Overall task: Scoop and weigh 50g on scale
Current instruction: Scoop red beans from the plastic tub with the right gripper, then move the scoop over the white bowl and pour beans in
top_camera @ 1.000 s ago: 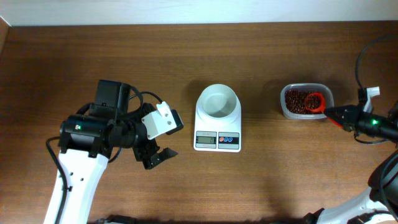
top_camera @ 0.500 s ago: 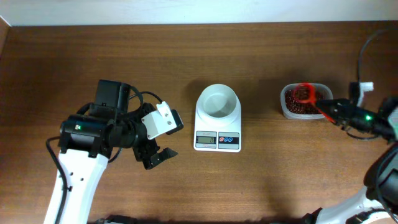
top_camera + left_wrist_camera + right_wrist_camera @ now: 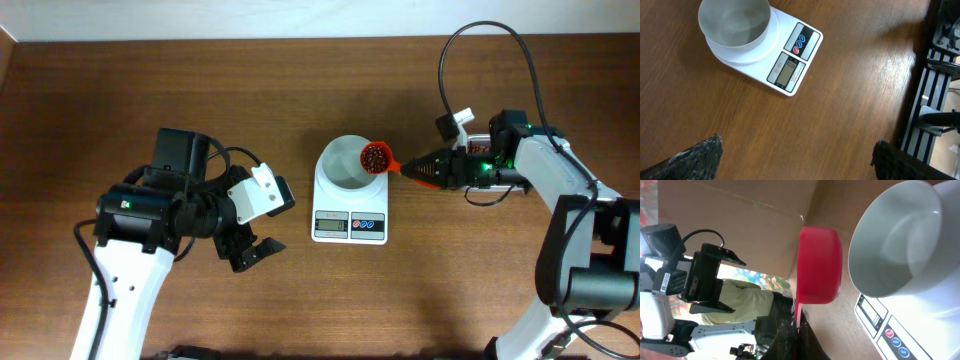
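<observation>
One scale (image 3: 350,195) sits mid-table between the two arms. It's got one white bowl (image 3: 348,165) on top, one grey display (image 3: 330,226) and three buttons (image 3: 799,42), one red and two blue. Right claw (image 3: 432,172) is clamped tight on the handle of the one red scoop (image 3: 820,265), which is loaded with reddish-brown beans (image 3: 375,157) and hangs over the bowl's right rim. Left claw (image 3: 262,222) is spread wide with nothing in it, off to the scale's left. Table (image 3: 450,290) is dark brown wood grain, and a pale wall (image 3: 300,18) runs along its far edge.
</observation>
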You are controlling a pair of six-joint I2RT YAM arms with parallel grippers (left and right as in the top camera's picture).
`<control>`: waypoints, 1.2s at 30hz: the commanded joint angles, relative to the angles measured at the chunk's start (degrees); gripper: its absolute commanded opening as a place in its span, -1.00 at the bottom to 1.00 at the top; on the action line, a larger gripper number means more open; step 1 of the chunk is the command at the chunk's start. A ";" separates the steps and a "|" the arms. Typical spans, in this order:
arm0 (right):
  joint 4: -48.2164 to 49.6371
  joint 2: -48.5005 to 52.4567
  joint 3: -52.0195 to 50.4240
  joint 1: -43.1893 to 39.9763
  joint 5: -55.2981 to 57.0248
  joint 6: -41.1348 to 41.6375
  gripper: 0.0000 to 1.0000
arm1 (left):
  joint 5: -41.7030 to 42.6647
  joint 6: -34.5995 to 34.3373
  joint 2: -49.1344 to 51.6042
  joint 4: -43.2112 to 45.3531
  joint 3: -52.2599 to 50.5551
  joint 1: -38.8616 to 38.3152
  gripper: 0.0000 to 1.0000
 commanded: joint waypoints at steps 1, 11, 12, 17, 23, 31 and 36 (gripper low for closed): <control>1.81 0.28 0.02 0.68 -1.99 -0.44 -0.92 | 1.18 0.46 -0.13 0.11 -0.28 0.22 0.98; 15.58 0.31 0.02 2.97 2.93 12.81 -0.92 | 1.18 0.46 -0.13 0.11 -0.28 0.22 0.98; 16.33 0.31 0.02 3.21 3.58 12.92 -0.92 | 1.18 0.46 -0.13 0.11 -0.28 0.22 0.98; 20.79 0.28 0.02 4.07 11.13 12.61 -0.92 | 1.18 0.46 -0.13 0.11 -0.28 0.22 0.98; 23.21 0.28 0.02 4.07 10.97 4.42 -0.92 | 1.18 0.46 -0.13 0.13 -0.28 0.24 0.98; 22.18 -5.33 0.02 6.45 17.22 4.68 -0.92 | 1.18 0.46 -0.13 0.13 -0.28 0.22 0.98; 22.56 -5.42 0.02 9.68 26.51 4.66 -0.92 | 1.18 0.46 -0.13 0.11 -0.28 0.22 0.98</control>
